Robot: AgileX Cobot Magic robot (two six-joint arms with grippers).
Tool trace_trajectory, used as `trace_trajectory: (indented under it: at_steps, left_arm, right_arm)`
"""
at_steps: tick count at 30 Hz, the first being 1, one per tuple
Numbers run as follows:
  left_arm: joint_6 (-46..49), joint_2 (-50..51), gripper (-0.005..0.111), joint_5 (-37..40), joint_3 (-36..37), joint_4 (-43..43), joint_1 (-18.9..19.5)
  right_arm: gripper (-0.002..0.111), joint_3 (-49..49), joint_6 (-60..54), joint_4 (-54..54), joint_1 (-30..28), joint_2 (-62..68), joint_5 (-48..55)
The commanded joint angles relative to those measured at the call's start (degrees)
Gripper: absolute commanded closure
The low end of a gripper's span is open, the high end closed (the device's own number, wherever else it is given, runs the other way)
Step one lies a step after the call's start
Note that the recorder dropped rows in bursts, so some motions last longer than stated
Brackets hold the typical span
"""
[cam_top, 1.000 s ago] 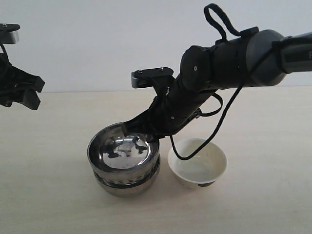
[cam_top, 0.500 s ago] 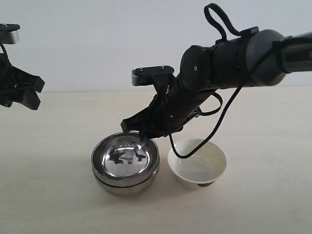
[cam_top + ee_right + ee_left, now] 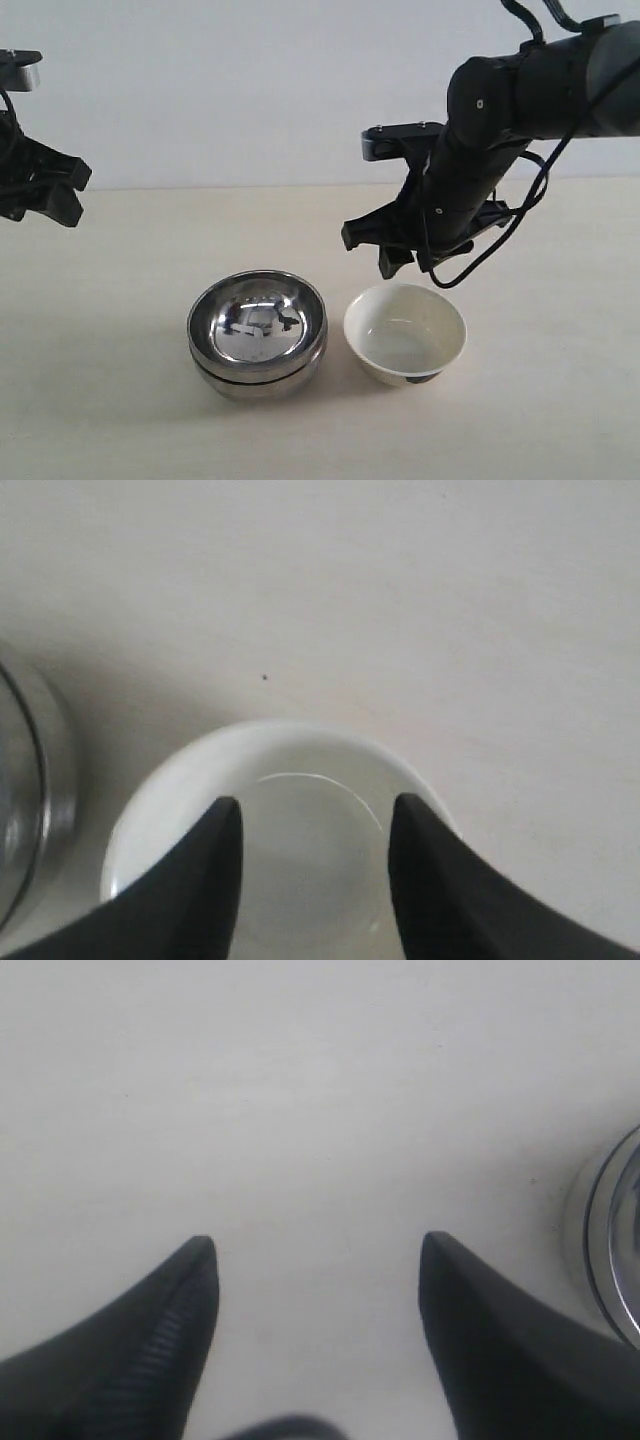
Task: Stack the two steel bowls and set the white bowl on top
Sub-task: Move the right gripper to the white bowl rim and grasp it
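While the pale wooden table [image 3: 100, 420] fills the scene beneath a plain white wall, the robot's black right arm [image 3: 530, 90] reaches in from the right of the exterior view and hangs above the tabletop. Near the middle of the table stand the two steel bowls [image 3: 257, 330], one nested inside the other, their mirror-like rims almost level. Just beside them, on the right arm's side, the white bowl [image 3: 405, 335] sits upright on the table with a dark mark near its base, not yet on the stack. The right gripper [image 3: 372, 250] hovers over the white bowl's rim, jaws spread and holding nothing, as its wrist view confirms. Well apart at the far left, the left gripper [image 3: 72, 195] hangs raised, its jaws likewise parted and empty.
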Motion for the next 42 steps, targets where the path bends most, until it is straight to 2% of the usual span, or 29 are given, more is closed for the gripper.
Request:
trace_trajectory:
  at_steps: [1,6,12,19,25,27,28,30,35,38,42]
  left_arm:
    - [0.8,-0.1,0.051,-0.2,1.3,-1.4,0.1]
    - [0.9,-0.1,0.051,-0.2,1.5,-1.4,0.1]
    - [0.9,-0.1,0.051,-0.2,1.5,-1.4,0.1]
    - [0.9,-0.1,0.051,-1.5,1.5,-1.7,0.1]
    - [0.9,-0.1,0.051,-0.9,1.5,-1.7,0.1]
    - [0.9,-0.1,0.051,-0.9,1.5,-1.7,0.1]
    - [0.9,-0.1,0.051,-1.1,1.5,-1.7,0.1]
    - [0.9,-0.1,0.051,-1.1,1.5,-1.7,0.1]
    - [0.9,-0.1,0.051,-1.4,1.5,-1.7,0.1]
    - [0.9,-0.1,0.051,-1.9,1.5,-1.7,0.1]
    - [0.9,-0.1,0.051,-1.8,1.7,-1.7,0.1]
  right_arm:
    - [0.075,0.0,0.0,-1.3,-1.4,-0.8,2.6]
    - [0.062,0.0,3.3,-6.9,-1.6,-0.8,5.2]
    - [0.062,0.5,3.7,-7.9,-4.9,-0.2,8.7]
    - [0.062,7.6,-0.5,-3.8,-5.4,0.3,-1.2]
    - [0.062,8.0,-4.2,2.3,-5.4,2.6,-2.4]
    - [0.071,8.0,-4.2,2.3,-5.4,3.0,-2.5]
    - [0.088,8.0,-4.2,2.3,-5.4,3.0,-2.6]
    - [0.108,8.0,-4.2,2.3,-5.4,3.0,-2.9]
    - [0.108,7.7,-4.2,2.1,-5.4,1.0,-4.9]
    - [0.108,3.3,-3.7,1.0,-5.4,-1.9,1.3]
    - [0.108,-0.2,-3.6,1.4,-5.3,-3.2,3.0]
